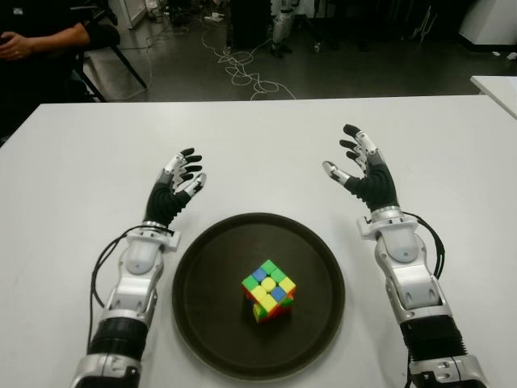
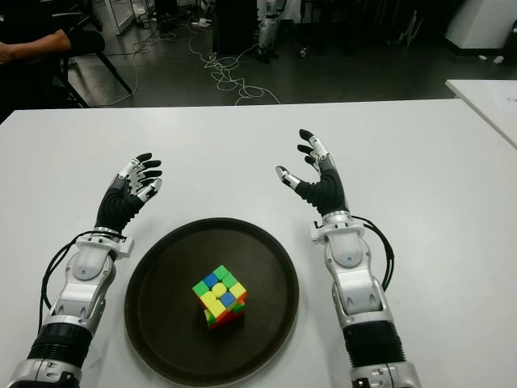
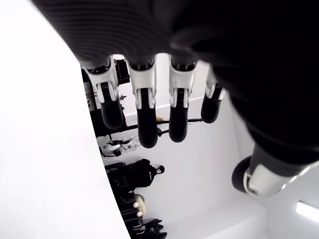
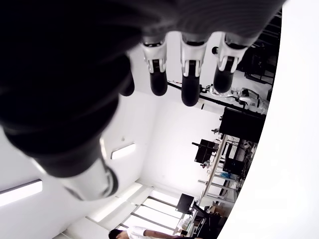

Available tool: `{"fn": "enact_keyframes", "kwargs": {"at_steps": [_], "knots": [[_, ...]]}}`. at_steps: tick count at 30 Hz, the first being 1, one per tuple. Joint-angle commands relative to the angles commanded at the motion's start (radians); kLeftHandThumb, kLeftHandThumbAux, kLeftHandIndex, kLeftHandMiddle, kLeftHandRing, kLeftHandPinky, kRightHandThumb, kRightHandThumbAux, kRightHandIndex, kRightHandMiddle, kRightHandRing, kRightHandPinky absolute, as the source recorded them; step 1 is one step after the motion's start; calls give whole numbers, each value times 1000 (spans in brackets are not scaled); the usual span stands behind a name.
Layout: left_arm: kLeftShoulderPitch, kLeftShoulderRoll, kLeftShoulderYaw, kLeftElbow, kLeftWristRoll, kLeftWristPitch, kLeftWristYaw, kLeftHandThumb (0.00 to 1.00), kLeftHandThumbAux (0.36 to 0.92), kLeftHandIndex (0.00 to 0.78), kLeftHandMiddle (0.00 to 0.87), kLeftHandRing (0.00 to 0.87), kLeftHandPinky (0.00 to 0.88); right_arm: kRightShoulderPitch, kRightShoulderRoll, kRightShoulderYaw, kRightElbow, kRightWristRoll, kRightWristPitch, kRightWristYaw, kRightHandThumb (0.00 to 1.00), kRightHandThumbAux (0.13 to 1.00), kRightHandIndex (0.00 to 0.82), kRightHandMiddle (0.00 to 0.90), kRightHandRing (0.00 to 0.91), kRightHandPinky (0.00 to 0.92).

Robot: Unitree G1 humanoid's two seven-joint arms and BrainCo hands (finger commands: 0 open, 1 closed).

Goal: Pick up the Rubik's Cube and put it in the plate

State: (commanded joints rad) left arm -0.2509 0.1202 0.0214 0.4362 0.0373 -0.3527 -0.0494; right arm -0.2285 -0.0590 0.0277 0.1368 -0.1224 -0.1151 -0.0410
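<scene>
Cube: the Rubik's Cube [image 1: 269, 290] sat inside the plate [image 1: 202, 323], a little toward the robot from the plate's middle, resting flat on one face and turned so a corner faced the robot.
Plate: a dark round tray-like plate with a low raised rim lay on the white table [image 1: 81, 162], between the two forearms.
Left hand: the left hand [image 1: 179, 182] showed to the left of the plate and beyond its far rim, fingers loosely extended, holding nothing.
Right hand: the right hand [image 1: 361, 168] showed to the right of the plate and farther back, raised with palm turned inward, fingers spread and empty.
Task state: judged from this, the cube was already in the plate and neither hand touched it.
Handling: the cube looked like rigid, light plastic with smooth, somewhat slick faces; its layers would likely twist if squeezed off-centre.
Where to grip: two opposite side faces, thumb against fingers, centred on the middle layer, seemed the safest hold.
Background: a person's arm [image 1: 48, 39] showed at the far left beyond the table.
</scene>
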Motion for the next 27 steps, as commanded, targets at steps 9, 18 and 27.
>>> {"fn": "enact_keyframes", "kwargs": {"at_steps": [9, 18, 27], "knots": [[2, 2, 2, 1, 3, -6, 3, 196, 592, 137, 195, 187, 141, 3, 5, 1, -7, -6, -3, -6, 354, 764, 34, 124, 141, 163], [-1, 3, 4, 7, 0, -12, 3, 196, 598, 143, 210, 203, 164, 3, 9, 0, -16, -2, 6, -4, 365, 765, 29, 122, 132, 141], [-2, 1, 4, 12, 7, -24, 9, 199, 587, 140, 205, 205, 175, 2, 10, -3, -16, -1, 17, -4, 352, 766, 23, 119, 130, 134]]}}
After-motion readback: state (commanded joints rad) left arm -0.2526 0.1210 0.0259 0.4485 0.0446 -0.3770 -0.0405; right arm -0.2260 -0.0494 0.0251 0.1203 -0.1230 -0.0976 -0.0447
